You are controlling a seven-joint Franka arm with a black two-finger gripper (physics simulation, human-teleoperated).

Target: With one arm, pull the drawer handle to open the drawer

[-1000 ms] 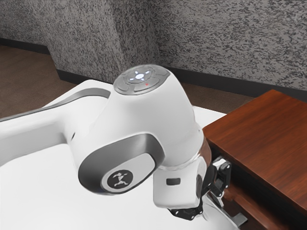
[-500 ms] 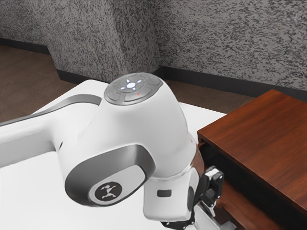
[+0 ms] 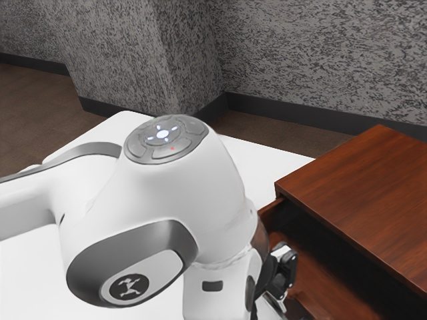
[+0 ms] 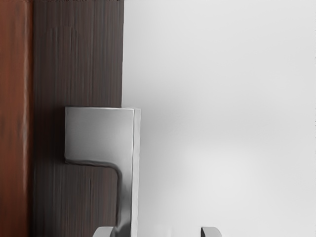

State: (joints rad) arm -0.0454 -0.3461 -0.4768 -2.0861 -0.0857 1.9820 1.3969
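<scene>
A dark red wooden cabinet (image 3: 373,193) stands at the exterior view's right, and its drawer (image 3: 320,273) is pulled partly out toward the arm. My white arm (image 3: 167,220) fills the foreground and covers the drawer's front. In the wrist view the dark drawer front (image 4: 79,64) carries a metal handle (image 4: 101,133) with a thin bar running down toward my gripper (image 4: 156,232). The bar lies between the two fingertips (image 4: 210,231), close against one of them, with white table showing between it and the other. The gripper is open.
The cabinet rests on a white table (image 3: 280,157). A speckled grey wall (image 3: 300,53) with a dark baseboard and a brown floor (image 3: 40,107) lie behind. White tabletop (image 4: 222,98) stretches out beside the drawer front.
My arm has drawn back toward the exterior view's lower left. The drawer has slid further out of the cabinet with it, showing more of its inside.
</scene>
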